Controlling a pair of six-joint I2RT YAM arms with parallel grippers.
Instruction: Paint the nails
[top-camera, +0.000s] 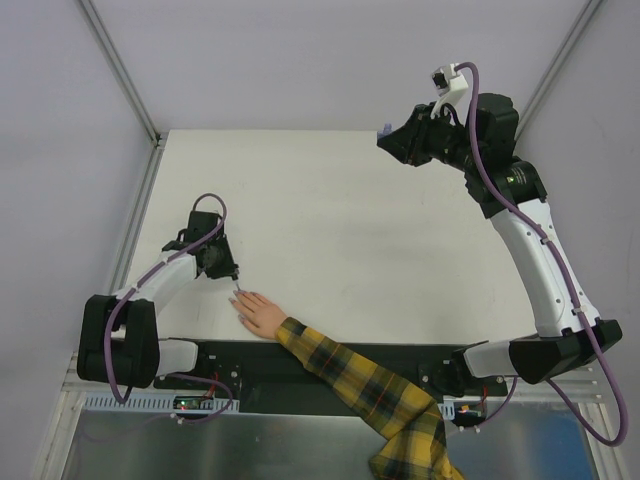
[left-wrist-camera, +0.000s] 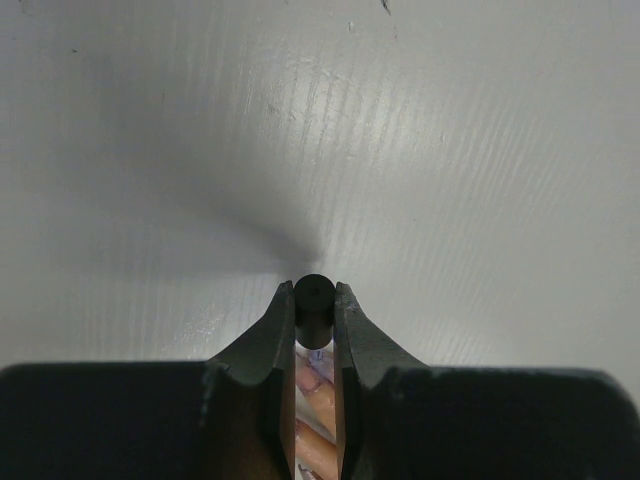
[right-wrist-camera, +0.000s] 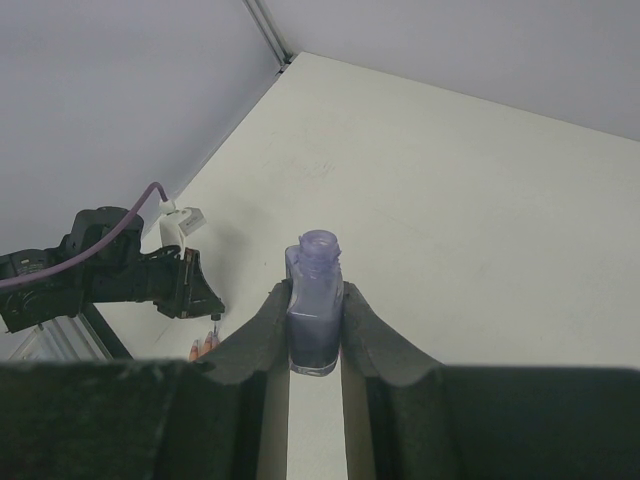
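The peach mannequin hand (top-camera: 257, 310) lies flat near the table's front edge, its yellow-and-black plaid sleeve (top-camera: 370, 390) running to the lower right. My left gripper (top-camera: 228, 272) is shut on the black cap (left-wrist-camera: 314, 305), and its small brush points down just over the fingertips. In the left wrist view a pale lilac nail (left-wrist-camera: 311, 379) shows between the jaws below the cap. My right gripper (top-camera: 388, 135) is raised at the far right and shut on the open purple polish bottle (right-wrist-camera: 315, 310), held upright.
Metal frame rails (top-camera: 125, 70) border the white table (top-camera: 340, 230) at its far corners. A black strip (top-camera: 240, 360) runs along the near edge under the sleeve. The left arm (right-wrist-camera: 100, 265) shows in the right wrist view.
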